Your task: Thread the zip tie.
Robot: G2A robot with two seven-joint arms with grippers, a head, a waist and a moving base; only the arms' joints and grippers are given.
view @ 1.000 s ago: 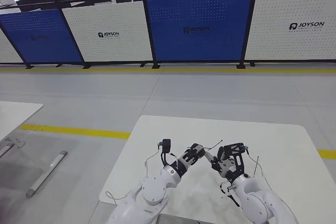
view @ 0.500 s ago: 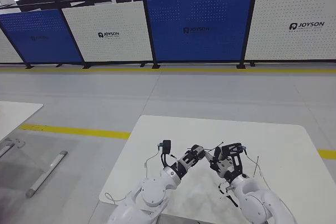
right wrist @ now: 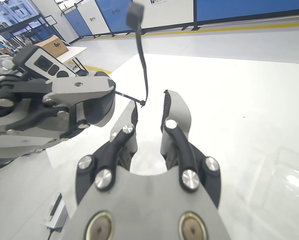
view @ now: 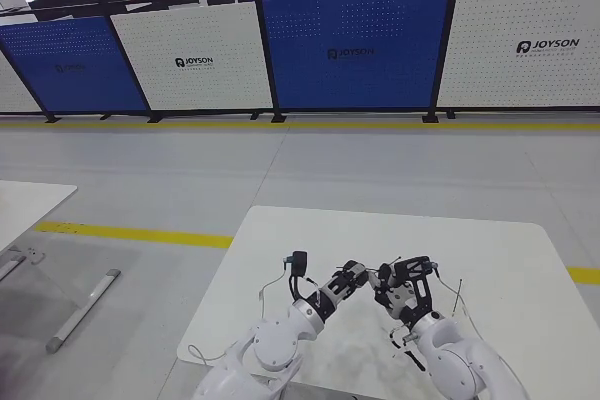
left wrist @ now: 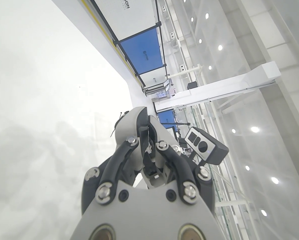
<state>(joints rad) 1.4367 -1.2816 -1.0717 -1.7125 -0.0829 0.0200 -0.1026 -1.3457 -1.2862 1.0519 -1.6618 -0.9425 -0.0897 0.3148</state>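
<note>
a: what has shifted since a second ago?
b: the right claw (right wrist: 150, 97) has crept in toward the left claw (right wrist: 112, 89). from above, the gap between them is narrower, and the left one has barely budged.
a: and the zip tie (right wrist: 142, 58)?
b: it's up in the air over the counter (right wrist: 227, 88), between the two claws. its thin tail runs into the left claw, which is clamped on it. from there it runs to its own small head right beside one fingertip of the right claw, and a second tie, its tail in that small head, rises to the square head (right wrist: 135, 13) at the top.
a: is the right claw holding it?
b: no, its jaws stand apart with nothing between them. the small head sits just at one tip, and i can't tell whether it touches.
a: how will it handle?
b: i'd judge it very light, thin and springy. it bends easily and will likely flick back if let go. the smooth plastic looks slippery, so a pinch on the flat faces should hold better than one on the edges. the head is the only stiff, chunky part.
a: so where to grab?
b: probably the strap just under the head, to keep the slot steady while the tail is fed in. threading has begun, and the second tie's tail tip is already in the small head.
</note>
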